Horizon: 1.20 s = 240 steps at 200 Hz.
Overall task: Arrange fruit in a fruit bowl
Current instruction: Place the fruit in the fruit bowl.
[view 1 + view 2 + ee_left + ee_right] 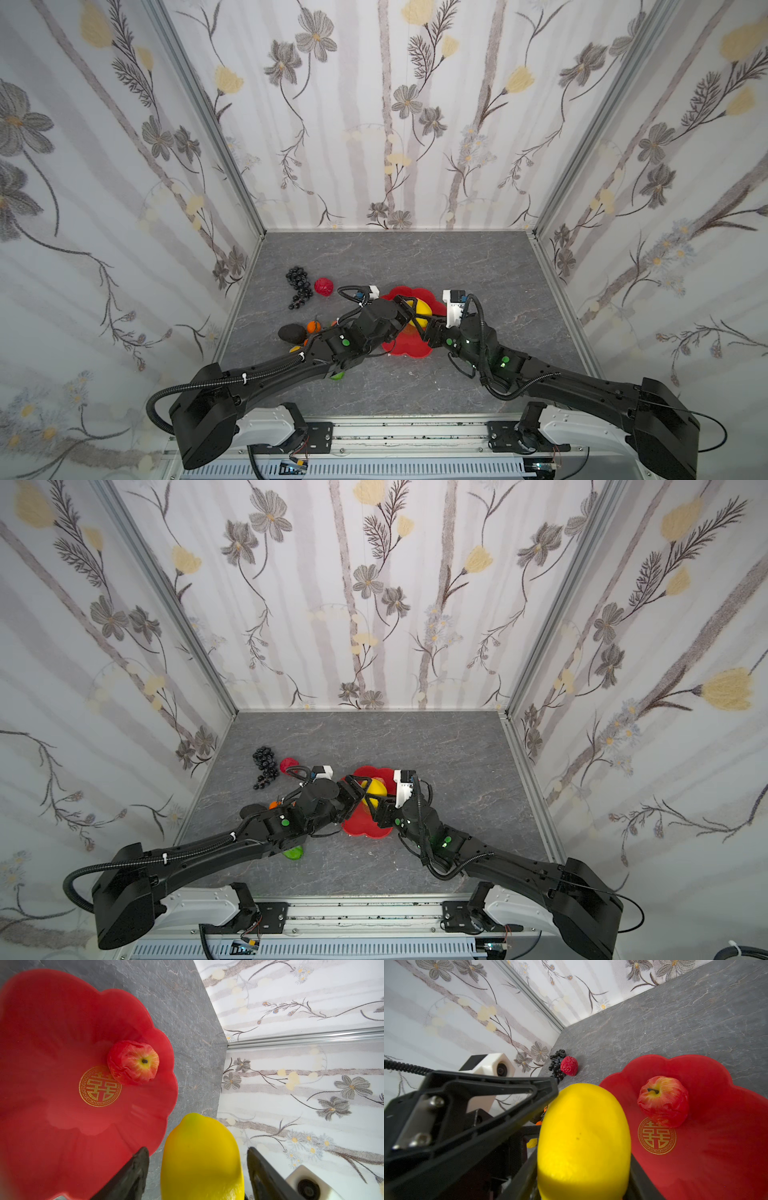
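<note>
Two arms [270,370] reach in from the lower corners in both top views, and their wrists meet over the fruit bowl [409,351] at lower centre. My right gripper [583,1159] is clamped on the lemon [423,309], held above the bowl; the left gripper [197,1150] stands released, both fingers clear of the lemon. An apple [134,1062] lies in the bowl just beside the gold emblem [100,1086].

Yellow lemon [201,1157], red apple [134,1062], red fruit bowl [52,1022] bearing a gold emblem [100,1086].
</note>
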Tool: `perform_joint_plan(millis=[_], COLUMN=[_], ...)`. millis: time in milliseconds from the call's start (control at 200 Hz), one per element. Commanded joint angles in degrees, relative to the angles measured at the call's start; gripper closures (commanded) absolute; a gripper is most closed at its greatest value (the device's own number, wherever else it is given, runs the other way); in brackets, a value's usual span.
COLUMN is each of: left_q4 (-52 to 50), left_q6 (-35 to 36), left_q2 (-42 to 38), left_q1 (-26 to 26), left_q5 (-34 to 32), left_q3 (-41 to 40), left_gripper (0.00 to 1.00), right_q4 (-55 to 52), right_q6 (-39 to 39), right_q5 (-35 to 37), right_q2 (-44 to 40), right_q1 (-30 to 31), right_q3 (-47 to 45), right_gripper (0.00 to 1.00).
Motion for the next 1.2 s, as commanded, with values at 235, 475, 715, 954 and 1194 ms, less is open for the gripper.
perform_joint_plan(millis=[235, 475, 715, 954, 1194], left_q4=[-10.0, -11.8, -11.9, -13.7, -14.3], left_q6=[19.2, 25.3, 27.0, 28.0, 28.5], left_q2=[-13.4, -17.9, -20.2, -23.3, -24.3], left_q1=[12.9, 18.9, 20.1, 21.6, 22.8], left_q5=[-3.8, 0.0, 0.3, -0.5, -0.9], left_q3=[-7.4, -12.3, -14.5, -15.7, -15.9], left_gripper=[0.11, 0.11, 0.1, 0.08, 0.08], right_q4=[-23.4, -30.0, -32.4, -33.7, -33.7], right_q6=[-15.9, -21.5, -26.5, -31.0, -31.6], right_q5=[3.0, -6.8, -10.4, -9.9, -9.6], right_q2=[-4.8, -1.0, 9.2, 15.7, 19.4], right_q1=[-1.2, -7.5, -8.8, -9.1, -9.1], right_q3=[3.9, 6.6, 13.3, 17.1, 18.2], right_gripper=[0.5, 0.51, 0.53, 0.54, 0.54])
